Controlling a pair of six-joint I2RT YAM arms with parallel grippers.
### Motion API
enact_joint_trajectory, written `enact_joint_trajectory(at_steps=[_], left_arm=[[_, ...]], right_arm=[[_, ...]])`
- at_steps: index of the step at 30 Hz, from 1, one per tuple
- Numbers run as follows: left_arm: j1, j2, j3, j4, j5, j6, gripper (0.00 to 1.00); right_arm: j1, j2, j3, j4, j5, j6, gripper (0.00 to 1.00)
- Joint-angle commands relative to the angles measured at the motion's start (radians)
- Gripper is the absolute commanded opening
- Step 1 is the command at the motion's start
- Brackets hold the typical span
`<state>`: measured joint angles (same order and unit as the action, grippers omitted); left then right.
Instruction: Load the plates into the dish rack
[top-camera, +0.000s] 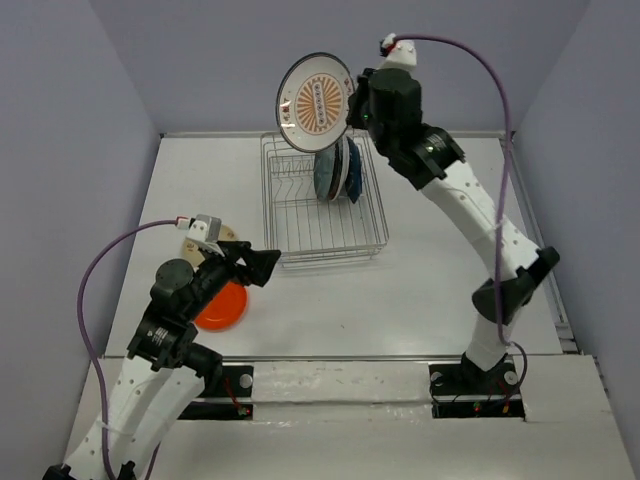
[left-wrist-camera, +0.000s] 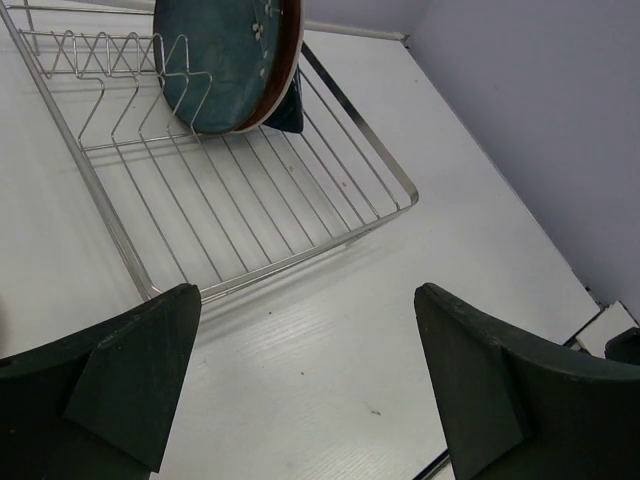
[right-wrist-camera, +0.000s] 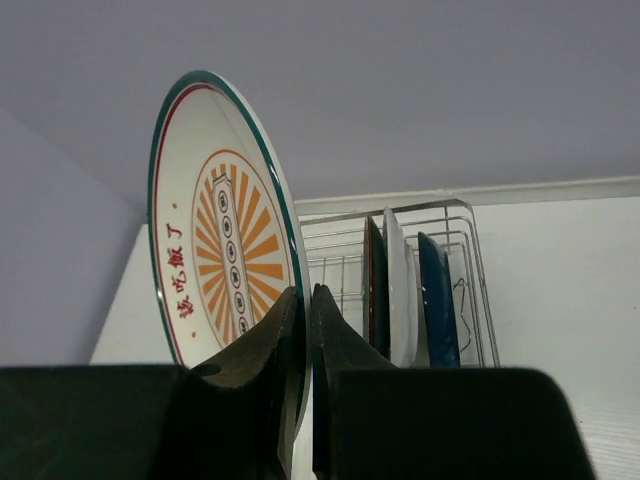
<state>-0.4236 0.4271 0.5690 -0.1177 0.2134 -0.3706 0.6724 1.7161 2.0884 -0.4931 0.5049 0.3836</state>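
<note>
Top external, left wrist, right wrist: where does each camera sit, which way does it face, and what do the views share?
Top external: above and behind the arms, looking down on the table; both arms and their bases show.
Left wrist: low over the table, facing the dish rack through the open left gripper.
Right wrist: raised, looking along the right gripper, shut on the sunburst plate, toward the rack.
Shared: all three show the rack with plates standing in it.
</note>
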Motion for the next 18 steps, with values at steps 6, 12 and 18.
enact_joint_trajectory(at_steps=[6, 12, 18], left_arm=[[-0.053, -0.051, 0.025, -0.005, -0.106, -0.008, 0.99], [-0.075, -0.067, 0.028, -0.016, -0.143, -0.013, 0.99], [-0.086, -0.071, 0.028, -0.016, -0.143, -0.013, 0.99]], right_arm=[[0.128, 0.427, 0.527, -0.105, 0.483, -0.236, 0.07], [0.179, 0.526, 0.49, 0.105, 0.688, -0.452, 0.07], [0.211, 0.645, 0.377, 0.961, 0.868, -1.205, 0.07]])
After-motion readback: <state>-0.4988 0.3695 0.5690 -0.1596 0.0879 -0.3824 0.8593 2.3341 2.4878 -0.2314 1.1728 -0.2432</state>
